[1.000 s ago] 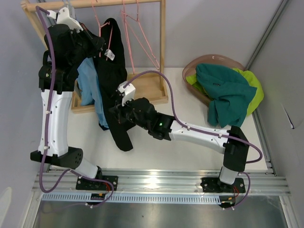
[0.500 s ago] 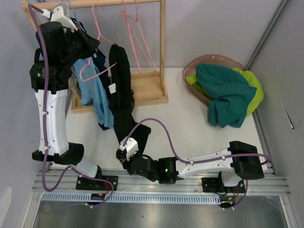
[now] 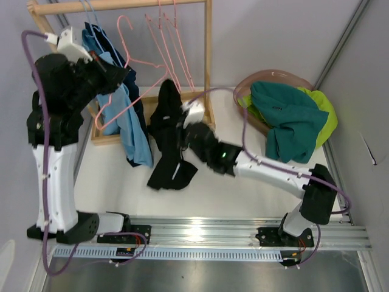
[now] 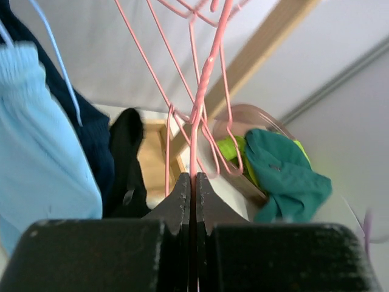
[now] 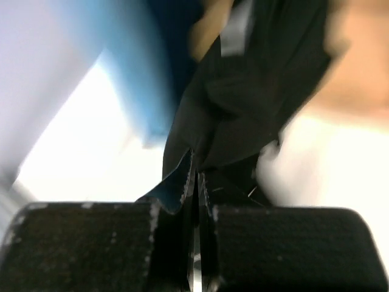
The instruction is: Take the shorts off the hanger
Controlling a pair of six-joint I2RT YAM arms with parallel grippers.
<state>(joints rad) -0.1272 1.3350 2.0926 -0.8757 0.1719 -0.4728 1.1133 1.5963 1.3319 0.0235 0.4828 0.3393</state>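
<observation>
Left gripper point(image 4: 193, 182): jaws clamped shut on pink hanger point(image 4: 203, 91) wire, hanger braced, likely so fabric can be drawn off.
Right gripper point(image 5: 196, 176): pinched shut on black shorts point(image 5: 255, 91), held clear of hanger, lower end hanging in the air.
Light blue shorts point(image 3: 135, 131) and navy shorts point(image 4: 91, 143) left hung.
Teal shorts point(image 3: 285, 115) and lime green shorts point(image 3: 326, 115) piled in basket point(image 3: 273, 76).

Tbl point(image 3: 243, 194): rack base point(image 3: 108, 137), basket point(image 3: 267, 76).

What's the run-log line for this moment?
left pincer: shut on pink hanger | right pincer: shut on black shorts | basket: teal shorts, lime green shorts | rack: light blue shorts
</observation>
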